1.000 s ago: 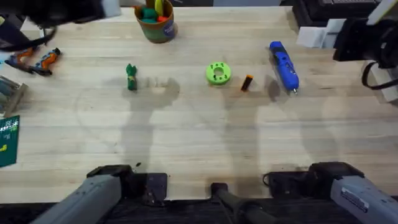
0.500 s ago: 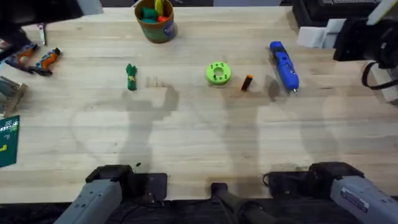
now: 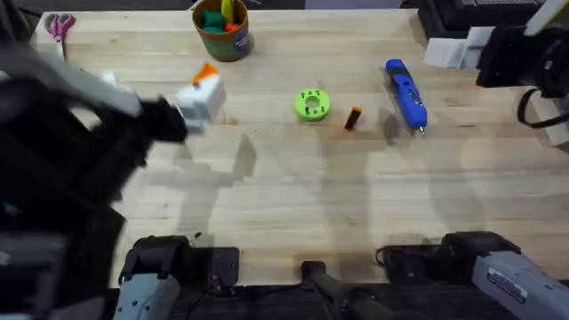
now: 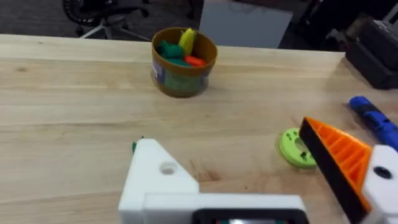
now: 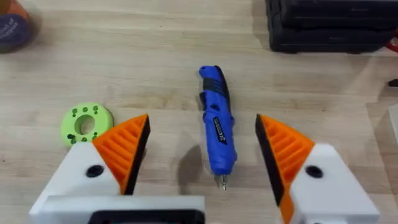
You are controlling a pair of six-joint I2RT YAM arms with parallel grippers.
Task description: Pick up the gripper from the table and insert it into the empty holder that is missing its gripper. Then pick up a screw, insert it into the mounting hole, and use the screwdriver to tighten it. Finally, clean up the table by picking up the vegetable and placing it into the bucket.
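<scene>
Your left gripper (image 3: 200, 93) reaches into the overhead's upper left, spread (one holder (image 4: 163, 180) bare); your right gripper (image 5: 202, 149) hangs splayed above the screwdriver (image 5: 216, 132).

The right gripper (image 5: 202, 155) has white blocky finger bases with dark screw holes and orange ribbed pads (image 5: 121, 149). The left gripper (image 4: 258, 177) wears one orange pad; its other white holder (image 4: 155, 180) is bare.

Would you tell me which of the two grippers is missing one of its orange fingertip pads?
The left gripper: its holder is bare white, with only the opposite finger orange, whereas the right gripper carries orange ribbed pads on both fingers.
</scene>
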